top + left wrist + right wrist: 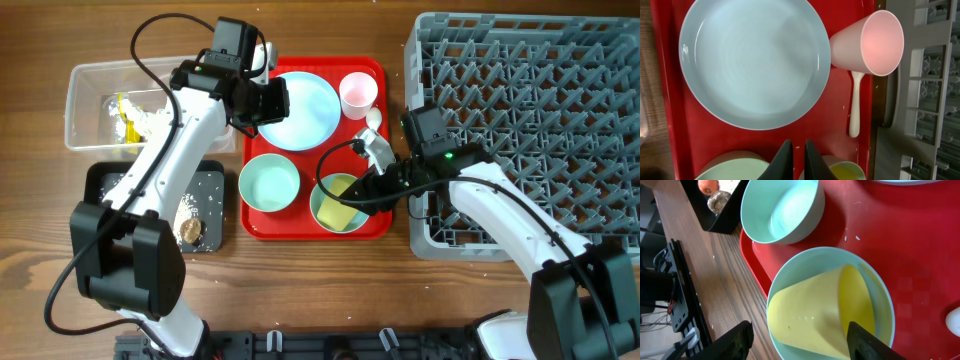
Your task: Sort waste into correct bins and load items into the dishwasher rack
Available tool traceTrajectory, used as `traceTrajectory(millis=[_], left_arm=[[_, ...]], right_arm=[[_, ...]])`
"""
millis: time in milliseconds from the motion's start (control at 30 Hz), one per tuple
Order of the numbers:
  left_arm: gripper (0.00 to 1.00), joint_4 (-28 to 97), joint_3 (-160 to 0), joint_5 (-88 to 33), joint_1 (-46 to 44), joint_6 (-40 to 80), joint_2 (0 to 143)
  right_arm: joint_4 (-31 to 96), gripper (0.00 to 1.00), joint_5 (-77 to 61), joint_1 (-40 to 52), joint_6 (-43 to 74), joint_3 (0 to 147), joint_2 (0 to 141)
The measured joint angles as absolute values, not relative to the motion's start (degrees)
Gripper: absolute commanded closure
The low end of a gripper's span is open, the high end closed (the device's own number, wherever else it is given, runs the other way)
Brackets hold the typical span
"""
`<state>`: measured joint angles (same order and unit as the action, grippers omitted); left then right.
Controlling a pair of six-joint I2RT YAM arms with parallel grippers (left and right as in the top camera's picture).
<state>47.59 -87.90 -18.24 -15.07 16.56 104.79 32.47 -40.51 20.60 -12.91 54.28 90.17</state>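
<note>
Right claw (800, 327), jaws apart, straddles the yellow cup (815, 310) lying tilted in a bowl (805, 267); judged light, stiff, slick plastic, best pinched across its wall; left claw (795, 160) together.

Left arm (170, 150) and right arm (500, 215): rounded white link shells, black joint housings, black bases. A thin black cable (175, 15) loops off the left one, a second cable (319, 178) off the right, whose black wrist carries a small green light (447, 155). Left gripper (797, 144) has matt black fingers (784, 160), flat and tapering.
</note>
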Motion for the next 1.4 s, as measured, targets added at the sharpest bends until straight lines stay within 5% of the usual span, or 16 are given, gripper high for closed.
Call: traceTrajectory(millis=[1400], left_arm=[[0.91,47.8,-87.9,-18.2,-15.1,16.6,104.8]], right_arm=[[32.6,0.39,-46.6,20.9,-8.3,52.4,90.2]])
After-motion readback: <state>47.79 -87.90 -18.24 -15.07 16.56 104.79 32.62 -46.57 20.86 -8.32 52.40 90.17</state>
